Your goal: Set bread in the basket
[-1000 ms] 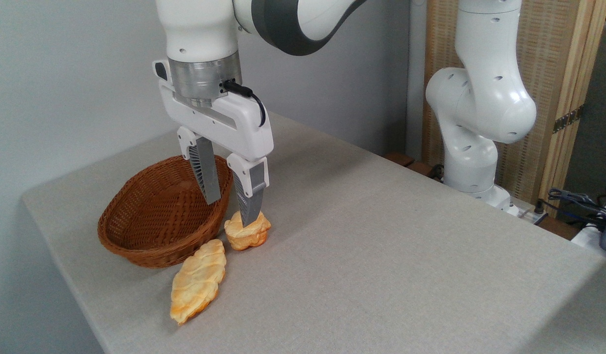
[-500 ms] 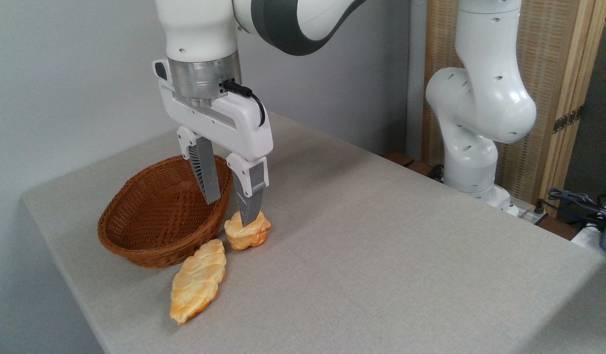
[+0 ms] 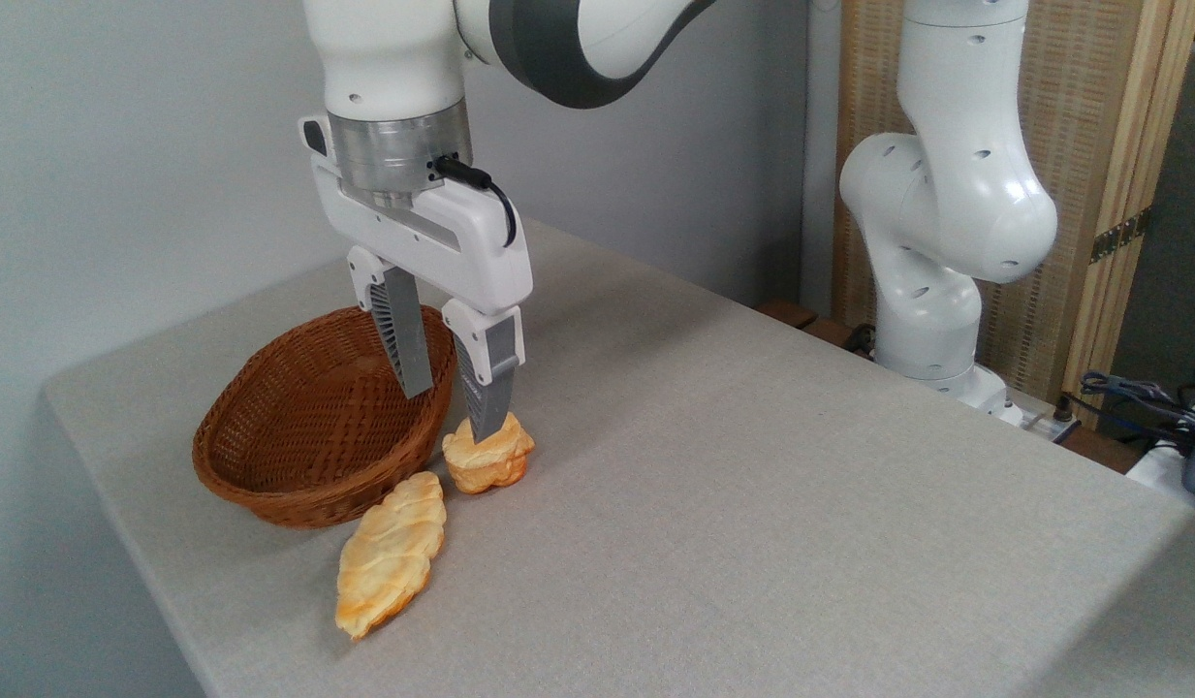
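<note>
Small roundish golden bread [image 3: 487, 460] just right of oval brown wicker basket [image 3: 297, 441], long leaf-shaped ridged pastry [image 3: 391, 555] before basket.

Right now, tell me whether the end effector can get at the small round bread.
Probably yes. The end effector hangs open well above the bread, not right over it, nothing between them. The basket rim sits close beside the bread and could catch the left finger on descent.
</note>
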### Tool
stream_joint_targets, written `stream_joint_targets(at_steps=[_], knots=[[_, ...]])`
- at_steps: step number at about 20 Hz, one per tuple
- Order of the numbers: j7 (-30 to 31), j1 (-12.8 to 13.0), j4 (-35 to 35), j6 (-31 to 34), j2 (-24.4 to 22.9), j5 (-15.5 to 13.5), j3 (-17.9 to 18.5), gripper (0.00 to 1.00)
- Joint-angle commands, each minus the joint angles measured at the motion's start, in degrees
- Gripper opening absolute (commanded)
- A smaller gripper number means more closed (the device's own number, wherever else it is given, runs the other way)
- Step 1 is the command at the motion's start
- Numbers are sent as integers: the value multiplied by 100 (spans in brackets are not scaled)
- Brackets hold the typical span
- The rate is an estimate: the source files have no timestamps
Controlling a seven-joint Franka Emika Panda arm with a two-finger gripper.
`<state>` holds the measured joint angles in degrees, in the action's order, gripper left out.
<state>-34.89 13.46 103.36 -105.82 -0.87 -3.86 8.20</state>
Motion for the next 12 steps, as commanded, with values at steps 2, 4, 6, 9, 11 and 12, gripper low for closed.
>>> stream_joint_targets(at_steps=[2,4,6,9,11,12], knots=[[-106,104,-35,158,8,-53,15,100],[-123,112,-9,132,8,-53,15,100],[-254,165,78,123,-1,-53,-3,100],[-474,209,193,114,-27,-27,-12,100],[-868,296,359,79,-53,-18,-20,100],[-1218,384,439,62,-80,0,-20,100]])
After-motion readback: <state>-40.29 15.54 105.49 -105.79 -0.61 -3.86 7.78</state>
